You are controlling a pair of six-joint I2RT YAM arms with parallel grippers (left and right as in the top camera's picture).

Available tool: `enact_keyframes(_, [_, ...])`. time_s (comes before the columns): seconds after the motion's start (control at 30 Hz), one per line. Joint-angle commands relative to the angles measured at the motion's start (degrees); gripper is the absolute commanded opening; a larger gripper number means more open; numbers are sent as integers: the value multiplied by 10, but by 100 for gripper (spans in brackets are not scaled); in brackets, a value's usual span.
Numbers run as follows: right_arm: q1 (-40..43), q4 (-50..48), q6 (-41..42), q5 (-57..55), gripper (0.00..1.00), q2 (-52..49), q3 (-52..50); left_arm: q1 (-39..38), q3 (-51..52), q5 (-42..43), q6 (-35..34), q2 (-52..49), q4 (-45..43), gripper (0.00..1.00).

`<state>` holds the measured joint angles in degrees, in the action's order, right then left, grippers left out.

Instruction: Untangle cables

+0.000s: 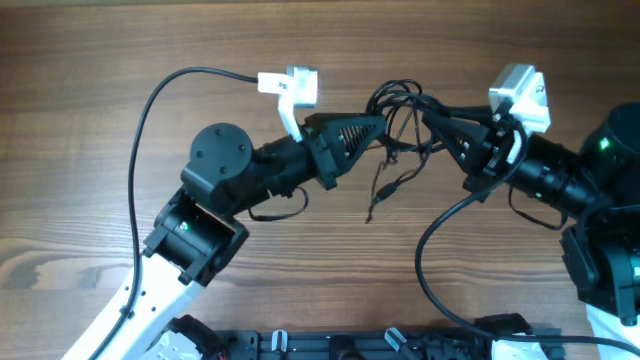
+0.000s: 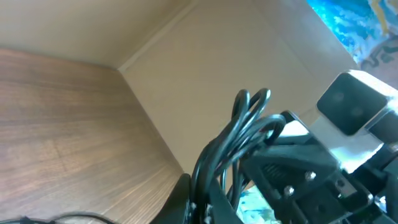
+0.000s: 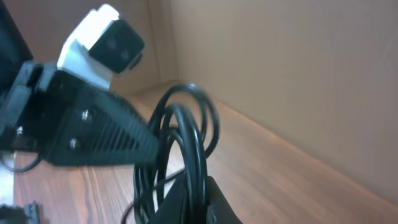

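The cables point(image 1: 400, 115) are a small bundle of thin black cords, held up between my two grippers above the wooden table point(image 1: 90, 60). Two loose plug ends point(image 1: 385, 190) dangle down from it. From the left, my left gripper point(image 1: 383, 130) is shut on the bundle; in the left wrist view the loops point(image 2: 249, 118) rise out of its jaws point(image 2: 200, 194). My right gripper point(image 1: 432, 118) is shut on the same bundle from the right. In the right wrist view a looped cord point(image 3: 193, 124) runs between its fingers point(image 3: 196, 188). The two grippers' tips are close together.
A thicker black robot cable point(image 1: 140, 130) arcs from the left arm's white camera mount point(image 1: 295, 88) over the table's left side. Another thick one point(image 1: 430, 250) loops near the right arm's base point(image 1: 610, 250). A black rail point(image 1: 350, 345) runs along the front edge.
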<state>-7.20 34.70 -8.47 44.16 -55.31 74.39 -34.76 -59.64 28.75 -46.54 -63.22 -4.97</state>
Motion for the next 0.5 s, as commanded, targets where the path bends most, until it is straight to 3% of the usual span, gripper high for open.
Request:
enact_keyframes(0.0, [5,34,-50,-37,4,2,3,52,-4,-38,-8,5,-8,4])
enact_keyframes(0.27, [5,59,-81,-37,4,2,3,70,-4,-44,-1,6,-9,4])
enact_keyframes(0.33, [5,59,-94,-37,5,4,3,70,-4,-44,38,6,-8,4])
enact_keyframes(0.37, [5,56,-104,-37,15,5,3,70,-4,-36,77,6,-5,4])
enact_keyframes(0.4, [5,48,-111,-37,53,5,3,70,-4,-14,121,6,-3,4])
enact_keyframes(0.43, [5,30,-122,-39,74,5,3,70,-4,28,181,6,4,4])
enact_keyframes(0.47, [5,18,-131,-39,77,5,3,70,-4,61,214,6,7,4])
